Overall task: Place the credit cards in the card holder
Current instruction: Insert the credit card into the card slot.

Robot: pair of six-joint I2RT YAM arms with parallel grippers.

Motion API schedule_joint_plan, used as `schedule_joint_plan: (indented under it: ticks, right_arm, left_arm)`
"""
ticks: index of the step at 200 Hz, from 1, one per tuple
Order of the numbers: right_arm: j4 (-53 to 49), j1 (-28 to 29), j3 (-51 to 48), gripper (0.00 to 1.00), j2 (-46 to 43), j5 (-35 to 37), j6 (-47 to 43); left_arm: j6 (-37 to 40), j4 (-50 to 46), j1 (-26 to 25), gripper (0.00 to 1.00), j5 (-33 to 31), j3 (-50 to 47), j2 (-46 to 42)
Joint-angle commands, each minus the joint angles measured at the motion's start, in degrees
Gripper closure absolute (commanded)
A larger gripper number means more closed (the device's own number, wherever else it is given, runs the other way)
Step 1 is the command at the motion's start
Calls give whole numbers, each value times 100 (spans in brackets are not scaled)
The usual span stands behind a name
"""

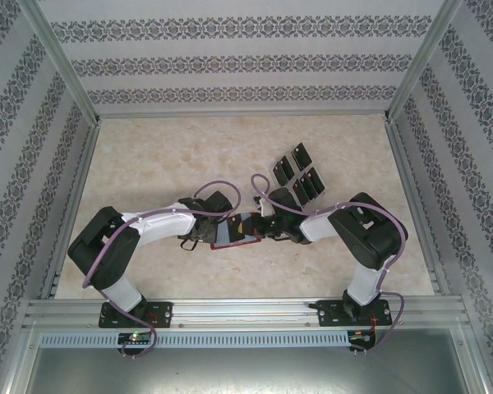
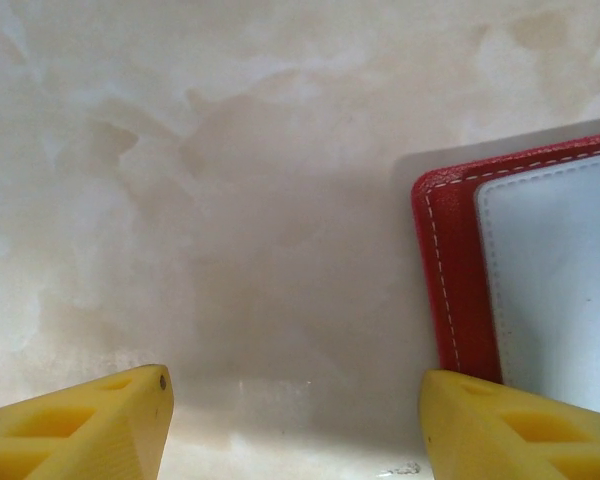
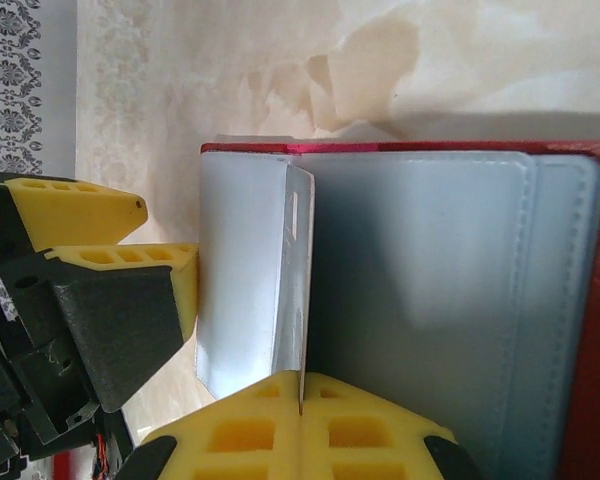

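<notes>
Pinching: right gripper (image 3: 302, 400) clamped on upright card (image 3: 296, 250) at open red card holder (image 3: 450, 300) | left gripper (image 2: 295, 415) apart, beside it | spare cards (image 1: 300, 174): marks too small to read

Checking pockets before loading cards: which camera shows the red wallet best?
The right wrist view: the open wallet lies close up, its grey pockets plain, one upright card pinched by the right tool. The left wrist view catches one red corner; the top view has the wallet small, partly hidden.

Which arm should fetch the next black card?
Left, probably: left gripper is open and empty beside the red folding wallet; right gripper is shut on a card. Caveat: the thin black rectangular cards lie on the right arm's side.
</notes>
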Motion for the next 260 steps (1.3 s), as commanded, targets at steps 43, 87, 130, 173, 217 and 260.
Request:
schedule_joint_plan:
  ticks: [43, 87, 130, 173, 217, 260]
  right_arm:
    - [-158, 116, -106, 100, 146, 52, 95]
    - [-173, 195, -90, 100, 158, 139, 351]
    - [-260, 330, -54, 100, 275, 213, 432]
    - [-391, 348, -88, 100, 191, 317, 437]
    - [-1119, 350, 44, 67, -302, 592, 257]
    - [-1998, 365, 356, 53, -581, 830, -69]
  left_arm:
    - [117, -25, -24, 33, -52, -23, 200]
    - [125, 48, -24, 33, 22, -66, 243]
    - [117, 80, -24, 33, 47, -81, 238]
    - [114, 88, -24, 33, 71, -89, 219]
    - [108, 84, -24, 33, 62, -112, 182]
    - [83, 97, -24, 33, 71, -153, 108]
